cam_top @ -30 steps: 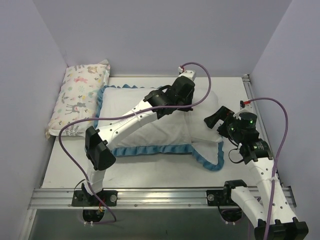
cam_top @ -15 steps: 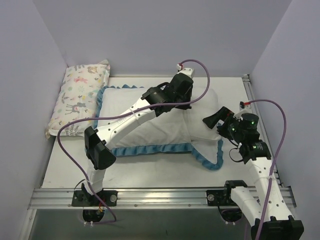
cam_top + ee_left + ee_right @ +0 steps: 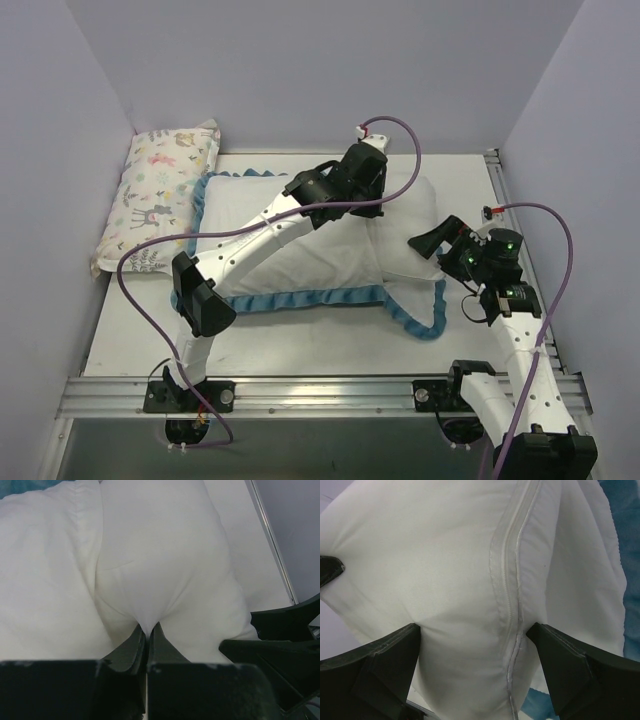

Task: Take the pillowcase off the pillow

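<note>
The pillowcase point(image 3: 300, 255) lies white side up, with its blue ruffled trim point(image 3: 420, 318) along the near edge and around its open right end. The plain white pillow point(image 3: 410, 215) bulges out of that end. My left gripper point(image 3: 372, 212) reaches over the case and is shut on a pinch of the pillow's fabric point(image 3: 165, 555); the jaws point(image 3: 148, 626) meet on the fold, with the case point(image 3: 45, 565) to the left. My right gripper point(image 3: 432, 243) is open, its jaws point(image 3: 474, 627) on either side of the pillow's seamed end point(image 3: 445, 555). Blue trim point(image 3: 625, 540) shows behind.
A smaller pastel animal-print pillow point(image 3: 160, 190) leans at the far left against the wall. Purple walls close in the left, back and right. A metal rail point(image 3: 320, 390) runs along the near edge. The right gripper's fingers point(image 3: 285, 640) show in the left wrist view.
The left arm has shifted slightly toward the back, still pinching the pillow. The right gripper has edged a little nearer the pillow's end and stays open.
</note>
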`<act>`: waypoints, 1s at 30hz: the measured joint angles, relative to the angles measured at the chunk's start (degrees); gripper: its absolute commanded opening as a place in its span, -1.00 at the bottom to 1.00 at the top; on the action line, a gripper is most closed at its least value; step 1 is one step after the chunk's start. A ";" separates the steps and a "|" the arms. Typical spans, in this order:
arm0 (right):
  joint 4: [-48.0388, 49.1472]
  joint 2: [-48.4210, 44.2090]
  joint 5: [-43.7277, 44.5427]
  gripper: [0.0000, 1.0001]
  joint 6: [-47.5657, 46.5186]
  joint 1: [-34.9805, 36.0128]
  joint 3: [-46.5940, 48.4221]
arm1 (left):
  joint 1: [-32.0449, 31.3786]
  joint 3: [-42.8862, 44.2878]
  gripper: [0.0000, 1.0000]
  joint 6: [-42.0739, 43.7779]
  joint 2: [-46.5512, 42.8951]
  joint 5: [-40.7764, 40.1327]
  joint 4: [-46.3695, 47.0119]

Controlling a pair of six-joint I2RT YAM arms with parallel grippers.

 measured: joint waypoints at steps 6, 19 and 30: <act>-2.32 -0.13 2.32 1.00 -1.88 -0.26 0.92 | -0.02 0.57 -1.00 0.00 0.02 1.11 -0.76; -3.41 -0.61 2.38 1.00 -1.97 -0.31 1.18 | -0.07 1.20 -1.00 -0.09 0.59 1.88 -0.87; 0.48 -0.52 -2.01 0.42 3.50 0.68 -1.25 | -1.79 1.16 -1.00 -0.09 1.66 -0.15 -0.42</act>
